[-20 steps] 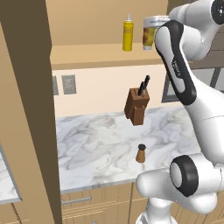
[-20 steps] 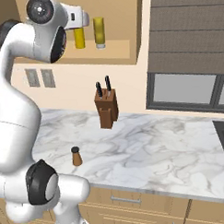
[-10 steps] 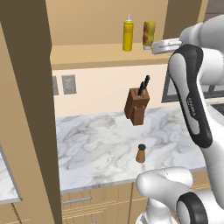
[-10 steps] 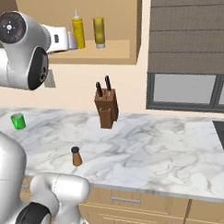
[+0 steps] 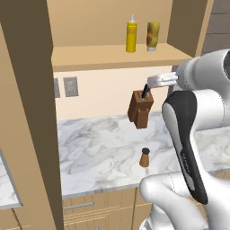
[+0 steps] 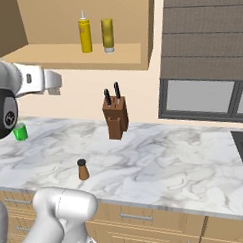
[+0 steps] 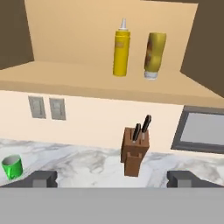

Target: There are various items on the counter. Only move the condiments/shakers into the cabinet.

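Two of three condiments already up on the cabinet (image 5: 112, 56) shelf: squeeze bottle (image 5: 131, 36) upright, yellow-orange jar (image 5: 152, 36) just beside it on the right, near but apart, both toward the right half of the shelf. Last one not yet moved: brown shaker (image 5: 144, 157) with black top, upright on the counter (image 5: 90, 148), near the front edge and well apart from the knife block (image 5: 140, 108) farther back by the wall. Gripper (image 7: 111, 179) empty, jaws wide apart, fingertips (image 7: 43, 178) low in the hand view on either side of the knife block's base, hand raised above the counter and above shelf level, facing the wall. Green cup (image 6: 20, 131) far left on the counter, not part of the job. Probably the turn toward the shaker next. Risks from here: descending straight along the present line of sight would bring the hand toward the knife block rather than the shaker, so wrong item grabbed or knife handles knocked. Shaker small and narrow-based, so an off-centre approach or one finger arriving first could topple it or send it rolling off the near edge. On the lift back up, shelf lip and right side panel close to the arm's path; clipping either could jar the shaker loose. Placing too close could tip the bottle or jar already standing there.
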